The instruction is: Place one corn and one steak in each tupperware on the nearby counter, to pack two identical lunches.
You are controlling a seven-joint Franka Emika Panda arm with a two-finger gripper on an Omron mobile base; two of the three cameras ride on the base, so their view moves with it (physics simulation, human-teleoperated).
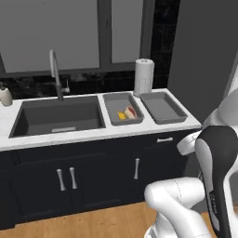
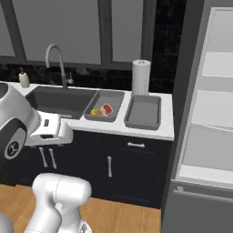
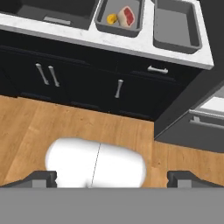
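Note:
Two grey tupperware trays sit side by side on the white counter (image 1: 56,135), right of the sink. The left tupperware (image 1: 117,101) (image 2: 111,98) (image 3: 118,6) holds one yellow corn (image 1: 122,115) (image 2: 95,111) (image 3: 112,19) and, touching it, one red steak (image 1: 130,112) (image 2: 107,109) (image 3: 127,16). Nothing lies in the right tupperware (image 1: 162,106) (image 2: 143,111) (image 3: 174,24). My gripper (image 3: 113,178) is open, fingertips (image 3: 43,177) wide apart with nothing between them. It hangs back from the counter, over the wooden floor in front of the dark cabinets.
A dark sink basin (image 1: 58,116) with a faucet (image 1: 56,74) lies left of the trays. A soap bottle (image 1: 5,95) stands at the far left. A paper towel roll (image 1: 143,76) stands behind the trays. An open fridge (image 2: 214,100) rises to the right of the counter.

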